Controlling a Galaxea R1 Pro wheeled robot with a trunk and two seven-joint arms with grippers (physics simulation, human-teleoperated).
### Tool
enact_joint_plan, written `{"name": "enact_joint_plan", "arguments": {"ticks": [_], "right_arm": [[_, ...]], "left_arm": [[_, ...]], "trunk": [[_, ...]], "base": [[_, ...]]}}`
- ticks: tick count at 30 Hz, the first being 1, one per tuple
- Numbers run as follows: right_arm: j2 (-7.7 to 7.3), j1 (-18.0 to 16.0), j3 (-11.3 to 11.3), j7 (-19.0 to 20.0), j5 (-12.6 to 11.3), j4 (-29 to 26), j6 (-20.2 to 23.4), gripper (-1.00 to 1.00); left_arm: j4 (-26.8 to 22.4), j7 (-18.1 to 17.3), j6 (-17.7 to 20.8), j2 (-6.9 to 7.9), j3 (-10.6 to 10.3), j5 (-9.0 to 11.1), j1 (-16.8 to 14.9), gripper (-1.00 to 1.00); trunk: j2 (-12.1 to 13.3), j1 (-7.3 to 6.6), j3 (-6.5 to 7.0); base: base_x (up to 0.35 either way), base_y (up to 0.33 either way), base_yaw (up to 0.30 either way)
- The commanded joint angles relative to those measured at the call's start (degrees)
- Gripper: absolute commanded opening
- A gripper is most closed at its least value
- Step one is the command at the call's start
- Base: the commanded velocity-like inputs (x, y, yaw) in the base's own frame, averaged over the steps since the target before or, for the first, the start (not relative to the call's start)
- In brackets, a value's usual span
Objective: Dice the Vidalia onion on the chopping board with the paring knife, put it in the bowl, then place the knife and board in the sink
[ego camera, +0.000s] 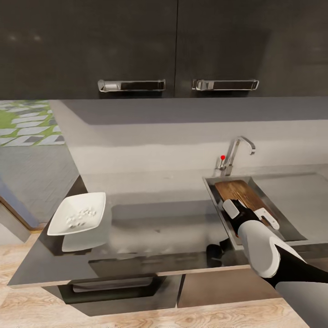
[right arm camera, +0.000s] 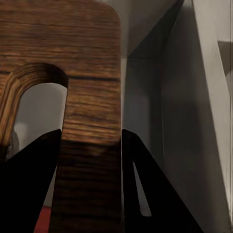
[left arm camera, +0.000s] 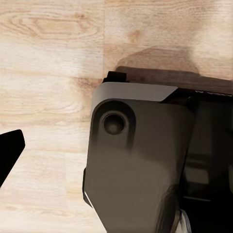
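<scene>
The brown chopping board (ego camera: 237,189) is inside the sink (ego camera: 213,191), its far end towards the tap (ego camera: 237,152). My right gripper (ego camera: 241,207) is shut on the board's near end. In the right wrist view the two black fingers clamp the strip of the board (right arm camera: 73,39) beside the slot handle hole, gripper (right arm camera: 91,133). A red patch (right arm camera: 42,218) shows under the board; I cannot tell whether it is the paring knife. The white bowl (ego camera: 77,214) on the countertop (ego camera: 159,228) holds whitish diced onion (ego camera: 83,214). One finger (left arm camera: 9,150) of my left gripper shows far off to the side.
Dark upper cabinets with metal handles (ego camera: 132,85) hang above the worktop. A drawer (ego camera: 114,284) under the counter stands slightly out. The left wrist view looks down on wooden floor (left arm camera: 48,58) and part of my own base (left arm camera: 141,160).
</scene>
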Motion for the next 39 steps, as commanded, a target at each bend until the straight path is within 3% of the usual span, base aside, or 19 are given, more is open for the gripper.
{"name": "enact_joint_plan", "arguments": {"ticks": [1,19,39], "right_arm": [[0.00,-0.03,0.19,-0.11,-0.58,-0.06,-0.62,-1.00],[-1.14,-0.04,0.15,-0.29,-0.61,-0.06,-0.53,-1.00],[-1.15,-0.06,0.15,-0.29,-0.61,-0.06,-0.53,-1.00]], "left_arm": [[0.24,0.05,-0.43,-0.02,-0.14,0.50,-0.10,1.00],[0.24,0.05,-0.43,-0.11,-0.19,0.52,-0.02,1.00],[0.24,0.05,0.03,-0.20,-0.18,0.51,-0.02,1.00]], "trunk": [[-0.09,0.02,-0.16],[-0.09,0.02,-1.81],[-0.09,0.02,-3.65]], "base": [[0.000,0.000,0.000],[0.000,0.000,0.000],[0.000,0.000,0.000]]}}
